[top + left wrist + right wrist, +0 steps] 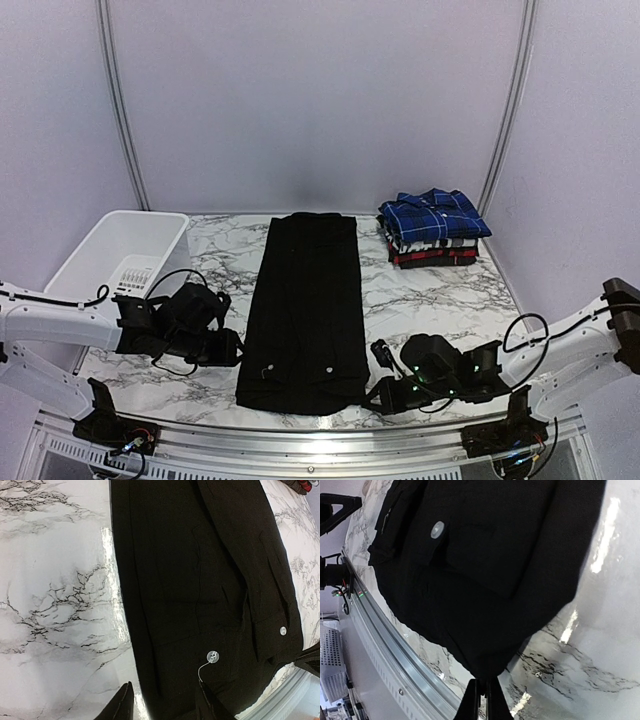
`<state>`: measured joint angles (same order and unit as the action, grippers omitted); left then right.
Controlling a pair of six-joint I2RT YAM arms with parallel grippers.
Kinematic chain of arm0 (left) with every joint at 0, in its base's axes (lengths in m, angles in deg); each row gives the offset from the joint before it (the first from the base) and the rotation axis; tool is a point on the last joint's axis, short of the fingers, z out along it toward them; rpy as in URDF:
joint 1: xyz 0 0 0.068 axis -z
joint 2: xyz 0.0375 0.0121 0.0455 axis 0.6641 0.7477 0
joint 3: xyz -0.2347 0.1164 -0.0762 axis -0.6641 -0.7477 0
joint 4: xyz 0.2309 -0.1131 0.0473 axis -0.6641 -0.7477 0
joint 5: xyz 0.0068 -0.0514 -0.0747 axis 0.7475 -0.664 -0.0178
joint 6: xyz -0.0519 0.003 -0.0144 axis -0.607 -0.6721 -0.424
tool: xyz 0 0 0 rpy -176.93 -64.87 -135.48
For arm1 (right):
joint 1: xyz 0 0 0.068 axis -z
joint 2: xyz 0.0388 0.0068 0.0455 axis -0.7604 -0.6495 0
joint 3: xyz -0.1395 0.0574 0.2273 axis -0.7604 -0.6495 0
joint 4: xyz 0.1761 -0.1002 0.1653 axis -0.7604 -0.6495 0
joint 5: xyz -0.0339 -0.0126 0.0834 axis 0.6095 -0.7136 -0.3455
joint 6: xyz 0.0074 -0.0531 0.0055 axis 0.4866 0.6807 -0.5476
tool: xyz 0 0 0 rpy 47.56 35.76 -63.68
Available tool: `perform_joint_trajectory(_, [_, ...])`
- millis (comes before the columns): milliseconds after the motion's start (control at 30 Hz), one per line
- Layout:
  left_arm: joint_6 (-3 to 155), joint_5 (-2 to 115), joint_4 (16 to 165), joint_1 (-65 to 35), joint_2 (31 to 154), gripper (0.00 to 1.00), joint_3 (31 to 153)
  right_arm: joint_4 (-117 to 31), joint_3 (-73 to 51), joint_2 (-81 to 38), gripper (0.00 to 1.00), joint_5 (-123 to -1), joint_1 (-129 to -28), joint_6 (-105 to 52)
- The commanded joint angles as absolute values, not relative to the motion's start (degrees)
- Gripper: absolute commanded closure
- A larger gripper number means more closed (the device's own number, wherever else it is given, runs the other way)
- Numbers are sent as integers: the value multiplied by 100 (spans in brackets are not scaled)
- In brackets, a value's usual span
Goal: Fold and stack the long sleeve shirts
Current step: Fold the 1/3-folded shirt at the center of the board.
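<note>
The black long-sleeve shirt [305, 305] lies folded into a long narrow strip down the middle of the marble table. It also shows in the left wrist view [200, 580] and the right wrist view [485, 555]. My left gripper [232, 348] is open, and its fingers [122, 706] straddle the shirt's near left edge. My right gripper [372, 393] is shut on the shirt's near right corner, pinched between its fingertips [471, 702]. The folded plaid shirts [435, 228] are stacked at the back right, with the blue-and-white one on top.
A white plastic basket [120, 255] stands at the back left. The metal rail of the table's near edge [395, 650] runs just below the shirt's hem. White buttons [213, 656] show on the cuffs near the hem.
</note>
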<state>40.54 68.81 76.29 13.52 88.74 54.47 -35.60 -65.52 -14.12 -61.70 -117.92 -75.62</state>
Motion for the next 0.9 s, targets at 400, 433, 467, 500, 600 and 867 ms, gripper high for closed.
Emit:
perform_joint_trajectory(400, [4316, 6516, 7842, 1327, 9421, 55, 5652, -3669, -6652, -1514, 66, -7209, -11917, -7632])
perform_joint_trajectory(433, [4337, 6509, 7833, 1313, 9422, 55, 5649, -3749, -6591, -1494, 58, -7160, -11917, -7570])
perform_joint_trajectory(467, [4364, 6508, 7819, 1296, 9415, 55, 5655, -3854, -6488, -1449, 52, -7066, -11919, -7535])
perform_joint_trajectory(500, [4396, 6508, 7793, 1269, 9412, 55, 5663, -3958, -6413, -1363, 49, -6983, -11896, -7499])
perform_joint_trajectory(600, [4457, 6334, 7708, 1189, 9357, 52, 5678, -4206, -6319, -1101, 46, -6867, -11680, -7460])
perform_joint_trajectory(867, [4775, 5926, 7515, 808, 9299, 50, 5830, -3709, -6553, -904, 36, -7184, -10460, -7263])
